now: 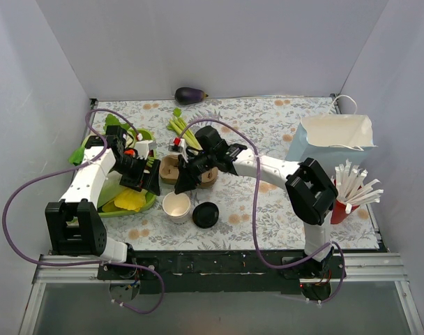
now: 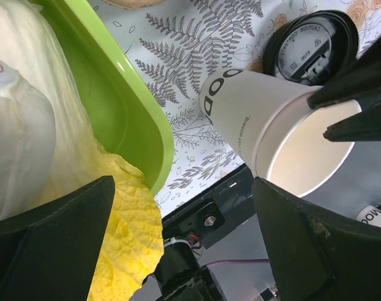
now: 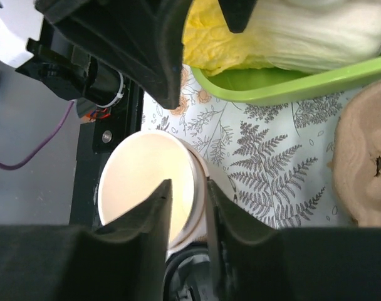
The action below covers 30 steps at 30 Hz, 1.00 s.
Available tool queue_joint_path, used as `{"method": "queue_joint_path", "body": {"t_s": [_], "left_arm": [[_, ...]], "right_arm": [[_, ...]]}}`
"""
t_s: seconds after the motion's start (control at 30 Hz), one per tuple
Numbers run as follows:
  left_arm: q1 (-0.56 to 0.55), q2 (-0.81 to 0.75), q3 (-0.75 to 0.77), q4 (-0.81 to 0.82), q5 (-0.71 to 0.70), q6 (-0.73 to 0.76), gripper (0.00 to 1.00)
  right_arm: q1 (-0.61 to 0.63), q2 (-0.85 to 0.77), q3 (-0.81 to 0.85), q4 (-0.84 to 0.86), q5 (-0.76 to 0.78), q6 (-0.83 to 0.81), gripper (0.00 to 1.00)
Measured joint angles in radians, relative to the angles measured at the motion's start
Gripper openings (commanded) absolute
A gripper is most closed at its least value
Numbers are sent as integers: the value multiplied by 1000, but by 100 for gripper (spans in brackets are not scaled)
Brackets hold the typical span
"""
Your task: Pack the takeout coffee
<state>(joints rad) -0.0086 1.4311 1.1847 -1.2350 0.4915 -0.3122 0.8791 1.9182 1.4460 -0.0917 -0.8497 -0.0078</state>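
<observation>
The takeout coffee, a lidless white paper cup (image 1: pixel 176 206) (image 2: pixel 266 125) (image 3: pixel 146 188), stands near the table's front edge. A loose black lid (image 1: pixel 206 214) (image 2: pixel 313 47) lies flat just right of it. My right gripper (image 1: pixel 181 185) (image 3: pixel 188 194) hovers at the cup's rim. Its jaws stand a little apart. My left gripper (image 1: pixel 148 183) (image 2: pixel 184 251) hangs wide open and holds nothing. It is over the tray's near corner, just left of the cup.
A green tray (image 1: pixel 139 207) (image 2: pixel 121 106) (image 3: pixel 291 88) holds pale cabbage (image 2: pixel 27 125) and a yellow leaf (image 2: pixel 125 219). A brown cardboard cup holder (image 1: pixel 171 169) (image 3: pixel 366 163) lies behind the cup. A paper bag (image 1: pixel 334 139) and a red cup of straws (image 1: pixel 343 211) stand at right, an eggplant (image 1: pixel 190 95) at the back.
</observation>
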Motion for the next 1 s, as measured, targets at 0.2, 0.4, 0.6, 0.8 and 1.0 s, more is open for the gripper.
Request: {"method": "queue_joint_path", "body": {"t_s": [0.2,0.4,0.6,0.8,1.0], "left_arm": [[0,6,2,0,18,-11,92],[0,5,2,3,24,-29,92],[0,5,2,10,25,-53,92],[0,-1,2,10,25,-68,92],[0,-8,1,14,22,-70,92]], "right_arm": [[-8,12,45,-58,34,-56,53],[-16,-45,105,-219,39,-351,45],[50,-132,127,-538,39,-814,44],[121,-130,127,-696,74,-1041,46],[142,-103,154,-751,100,-1133,45]]}}
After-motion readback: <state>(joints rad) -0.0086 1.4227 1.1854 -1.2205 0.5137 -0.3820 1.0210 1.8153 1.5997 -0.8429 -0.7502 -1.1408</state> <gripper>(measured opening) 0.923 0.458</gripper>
